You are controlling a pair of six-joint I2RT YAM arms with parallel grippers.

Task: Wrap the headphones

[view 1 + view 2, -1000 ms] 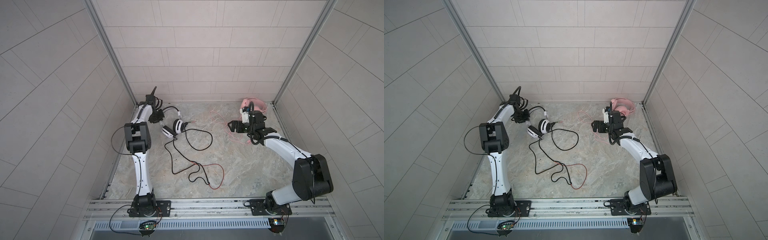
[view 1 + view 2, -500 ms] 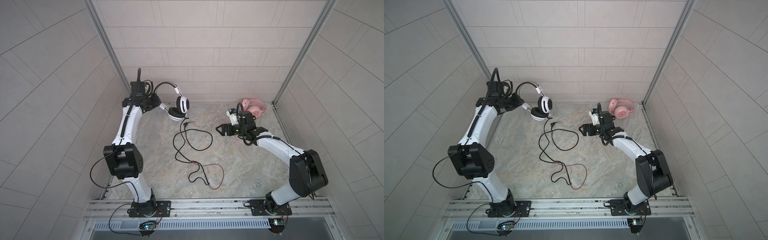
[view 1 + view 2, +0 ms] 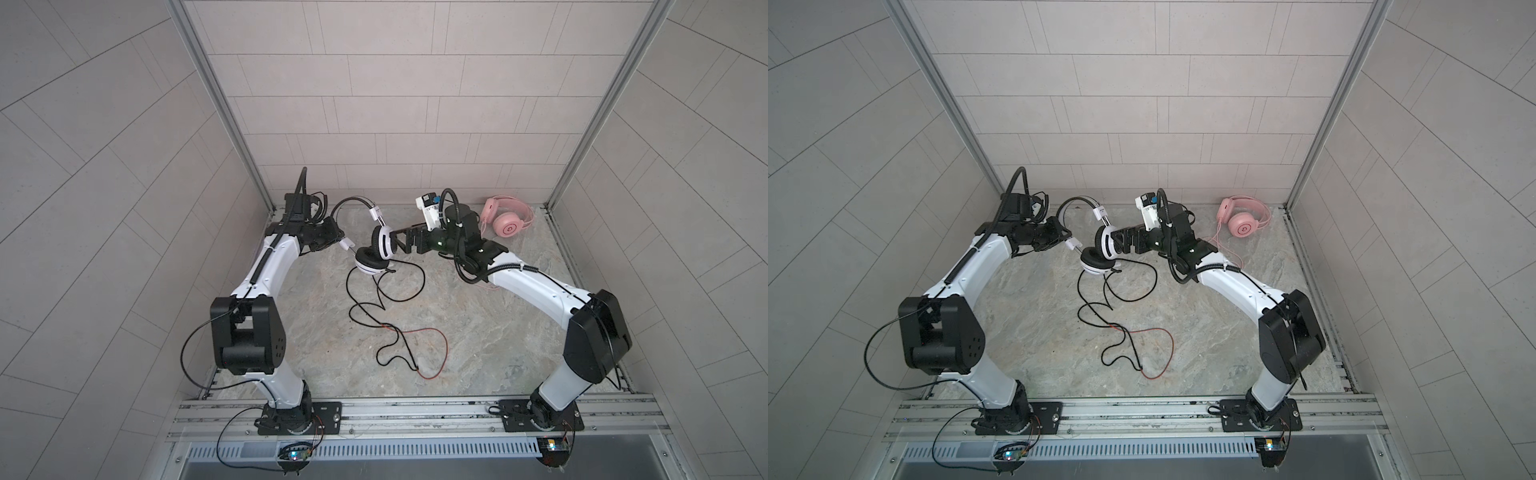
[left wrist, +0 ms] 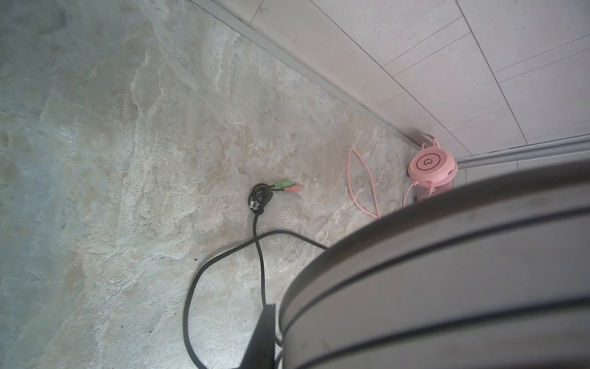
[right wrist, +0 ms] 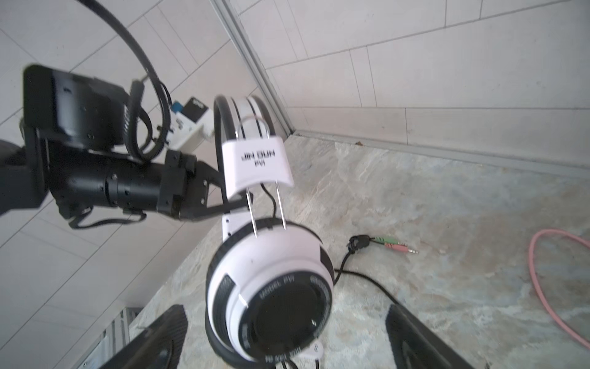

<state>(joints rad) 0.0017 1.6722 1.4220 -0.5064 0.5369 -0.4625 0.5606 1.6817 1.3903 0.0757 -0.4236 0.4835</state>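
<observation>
White headset [image 3: 382, 246], black band: clamped in left gripper [image 3: 337, 237], ear cup at right gripper [image 3: 400, 241], jaws spread wide. Black-red cord [image 3: 388, 309] trails floorward beneath both. Pink headset [image 3: 509, 217] behind right gripper.

Printed in black on the white slider block [image 5: 257, 166] of the white headset [image 5: 268, 255]: "JIN DUN" above "PV1". Around its ear cup ring [image 5: 287, 306], upright: "Model PV1"; remaining lettering blurred. On the pink headset [image 4: 431, 163]: curled logo inside a ring.

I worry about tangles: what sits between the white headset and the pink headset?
In both top views, the right gripper, jaws open, and its wrist fill the stretch between the white headset and the pink headset.
</observation>
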